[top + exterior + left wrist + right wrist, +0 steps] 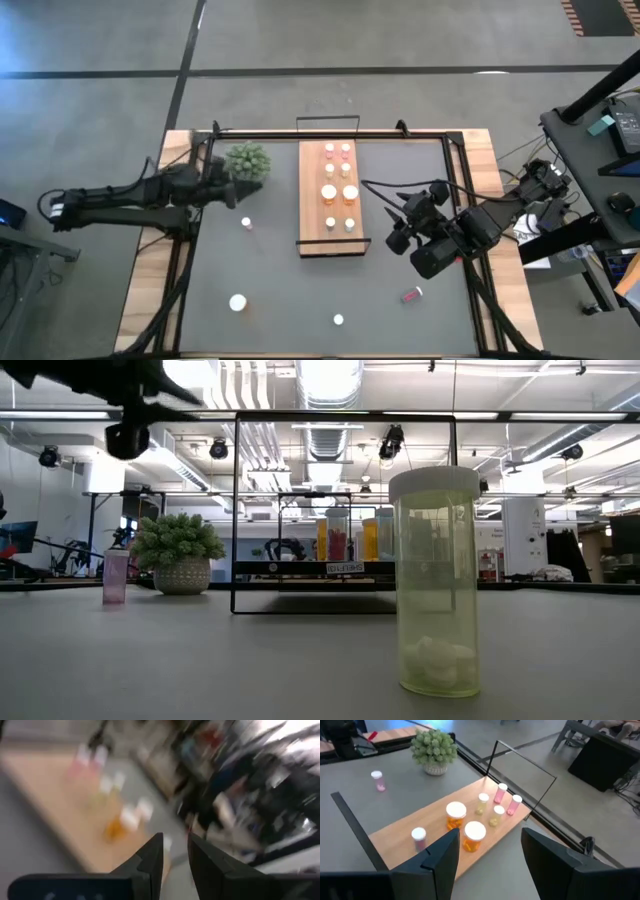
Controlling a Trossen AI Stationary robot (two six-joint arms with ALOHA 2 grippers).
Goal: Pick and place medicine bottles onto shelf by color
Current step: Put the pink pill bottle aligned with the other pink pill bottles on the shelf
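Wooden shelf (312, 215) left of right gripper (392, 222)

Non-task stuff: a little green spiky plant (247, 162) in a pale pot on the dark table (290, 300), sitting right by the left pincer and well away from the right one. Grey floor (300, 40) beyond.

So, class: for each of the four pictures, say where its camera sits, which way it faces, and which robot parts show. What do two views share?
High view: overhead, looking down on the shelf, left gripper and right gripper.
Low view: table height, facing a yellow-green bottle; an arm overhead.
Left wrist view: over slightly open fingers, blurred.
Right wrist view: between open fingers, at the shelf.
Shared: the green plant, in high, low and right wrist views.
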